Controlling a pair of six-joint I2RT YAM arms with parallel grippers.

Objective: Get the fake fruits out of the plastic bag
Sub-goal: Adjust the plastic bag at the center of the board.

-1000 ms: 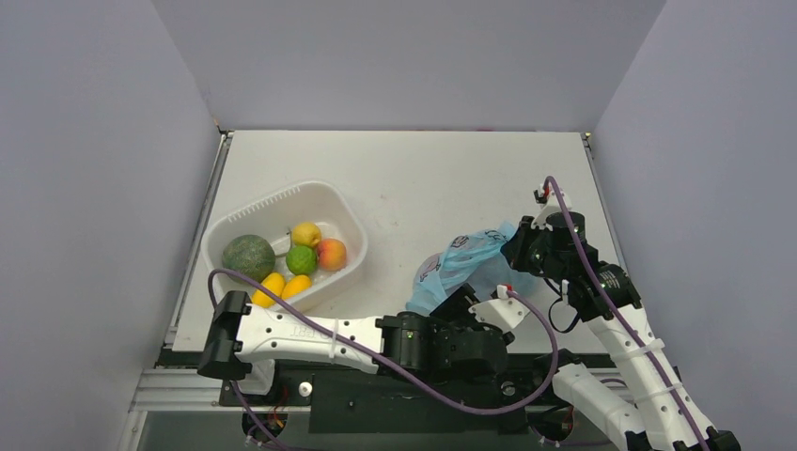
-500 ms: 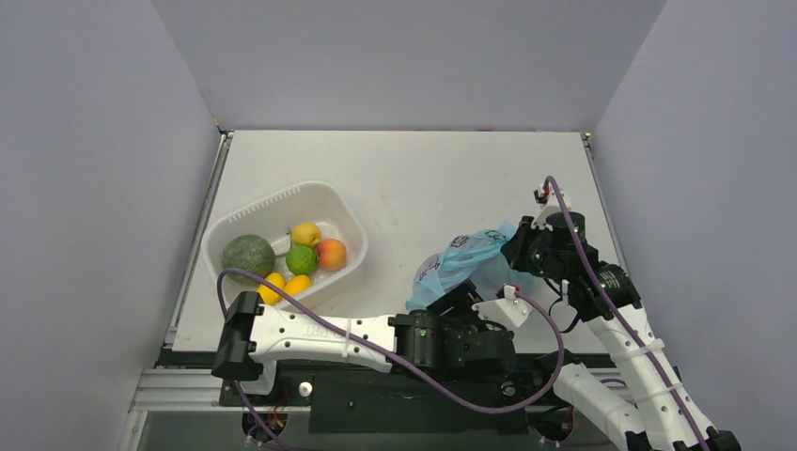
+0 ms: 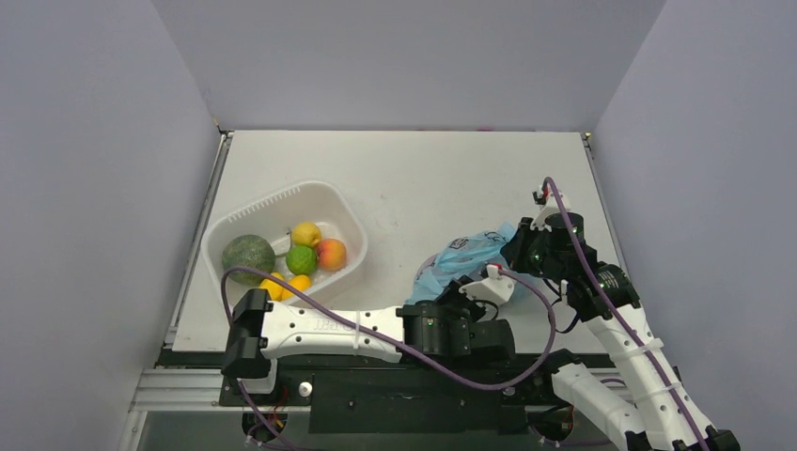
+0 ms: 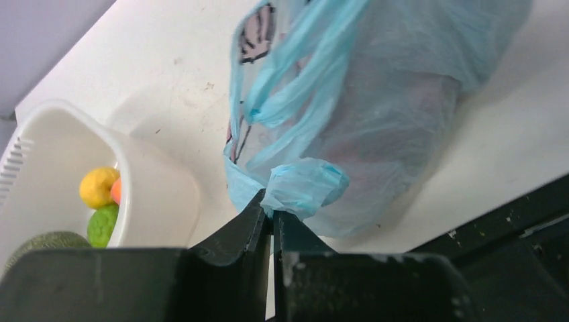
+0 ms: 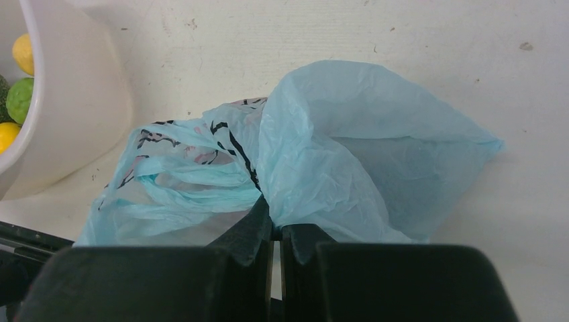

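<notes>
1. The white tabletop [image 3: 423,169] is the largest thing here. Grey wall panels [image 3: 94,188] close it in on the left, far and right sides, and its far half and middle lie open.
2. The white slotted plastic tub [image 3: 273,197] sits by the left edge, well apart from the bag, with bare table between them.
3. The thin, translucent light-blue plastic bag [image 3: 461,256] with black lettering lies crumpled on the right half. It is close to the near edge, where the black rail [image 4: 510,221] begins.
4. My left gripper [image 4: 272,216] reaches in from the near side. Its fingers are pressed together, clamped on a bunched fold at the bag's near end.
5. My right gripper [image 5: 275,227] comes in from the right, fingers pinched tight on a crease of the bag.
6. In the tub lie a large round green melon [image 3: 248,254], a yellow piece [image 3: 305,233], a lime-green piece [image 3: 301,259] and a peach-coloured piece [image 3: 331,254].
7. The fake fruits [image 4: 402,114] are inside the bag. Only a dim reddish mass shows through the film in my left wrist view, and I cannot tell one fruit from another.
</notes>
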